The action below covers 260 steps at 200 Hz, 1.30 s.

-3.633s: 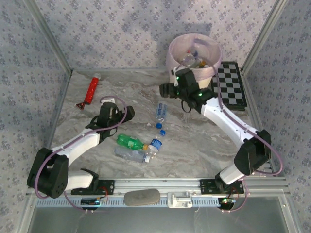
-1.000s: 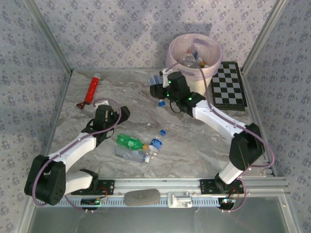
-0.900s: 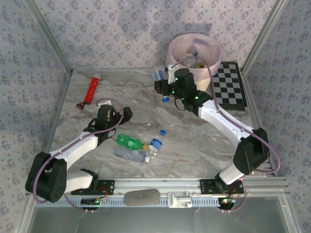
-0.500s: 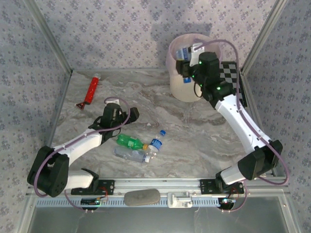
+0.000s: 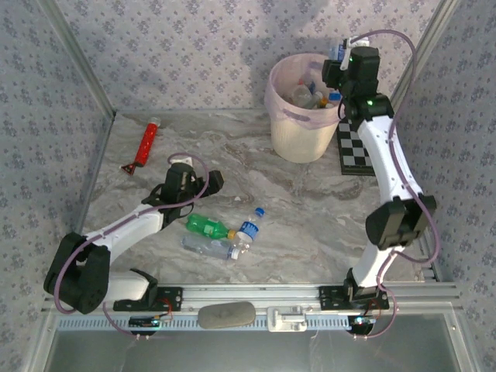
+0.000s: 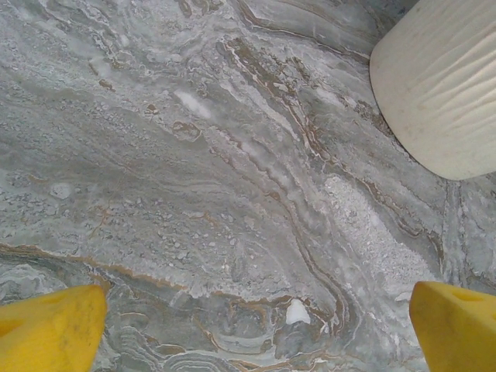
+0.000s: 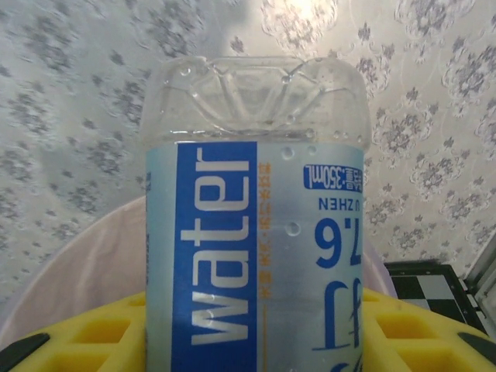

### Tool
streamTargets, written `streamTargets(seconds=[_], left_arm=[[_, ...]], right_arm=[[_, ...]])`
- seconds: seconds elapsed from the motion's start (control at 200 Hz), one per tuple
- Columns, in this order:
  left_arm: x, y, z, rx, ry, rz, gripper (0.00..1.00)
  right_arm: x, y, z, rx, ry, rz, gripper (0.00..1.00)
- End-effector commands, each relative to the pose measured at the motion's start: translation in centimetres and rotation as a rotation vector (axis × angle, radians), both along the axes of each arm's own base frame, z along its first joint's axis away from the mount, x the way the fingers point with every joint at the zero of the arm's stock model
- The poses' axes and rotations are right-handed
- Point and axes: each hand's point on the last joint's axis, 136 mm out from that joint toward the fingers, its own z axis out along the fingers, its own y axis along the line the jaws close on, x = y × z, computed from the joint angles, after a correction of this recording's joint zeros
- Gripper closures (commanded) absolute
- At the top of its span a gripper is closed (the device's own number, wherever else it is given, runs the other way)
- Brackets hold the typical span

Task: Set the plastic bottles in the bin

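My right gripper (image 5: 341,66) is raised high by the far right rim of the bin (image 5: 288,138) and is shut on a clear plastic bottle (image 7: 256,232) with a blue "water" label. In the right wrist view the yellow fingers (image 7: 101,333) flank the bottle, base pointing away, with the bin's pinkish bag (image 7: 85,263) behind it. Several bottles (image 5: 310,94) lie inside the bin. Three more lie mid-table: a green one (image 5: 205,225), a blue-capped clear one (image 5: 249,226) and a clear one (image 5: 209,247). Just above them my left gripper (image 5: 213,182) stands open over bare marble, fingers (image 6: 46,329) wide apart.
A long red tube (image 5: 146,142) lies at the far left of the table. A checkerboard (image 5: 356,151) lies right of the bin, partly behind my right arm. The bin's cream wall (image 6: 442,85) shows ahead of the left gripper. Patterned walls enclose the table.
My right arm has swung up and rightward, carrying the bottle from the bin's left side to high by its right rim. The left gripper edged slightly right.
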Motion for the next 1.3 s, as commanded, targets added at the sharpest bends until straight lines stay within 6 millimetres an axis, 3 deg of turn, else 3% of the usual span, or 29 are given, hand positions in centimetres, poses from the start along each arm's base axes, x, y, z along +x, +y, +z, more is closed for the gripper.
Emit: streamTargets(seconds=[0.0, 0.27, 0.43, 0.57, 0.77, 0.904, 1.044, 1.164, 1.294], left_arm=[[0.0, -0.4, 1.0, 0.004, -0.014, -0.023, 0.00], [-0.2, 0.0, 0.9, 0.018, -0.016, -0.013, 0.00], [-0.1, 0.0, 0.6, 0.030, -0.010, -0.019, 0.00], [0.0, 0.1, 0.5, 0.030, -0.005, -0.009, 0.00], [-0.1, 0.8, 0.6, 0.025, -0.003, 0.017, 0.00], [0.0, 1.7, 0.8, 0.022, -0.012, 0.049, 0.00], [0.0, 3.3, 1.0, 0.023, -0.020, 0.110, 0.00], [-0.1, 5.1, 1.2, 0.014, -0.030, 0.177, 0.00], [-0.4, 7.2, 1.5, 0.001, -0.043, 0.260, 0.00]], right_arm=[[1.5, 0.4, -1.3, 0.033, 0.070, 0.020, 0.58], [3.4, 0.4, -5.4, 0.033, 0.224, 0.002, 0.54], [3.5, 0.1, -6.0, 0.031, 0.237, -0.015, 0.47], [3.3, 0.1, -5.1, 0.030, 0.219, -0.019, 0.26], [1.8, 0.4, -1.5, 0.025, 0.152, -0.014, 0.22], [-0.4, 2.2, 0.4, 0.000, 0.112, 0.024, 0.21], [-3.2, 5.3, 0.5, -0.019, 0.088, 0.089, 0.20], [-6.1, 8.8, -0.8, 0.000, 0.081, 0.169, 0.20], [-9.5, 12.4, -3.5, 0.039, 0.098, 0.244, 0.20]])
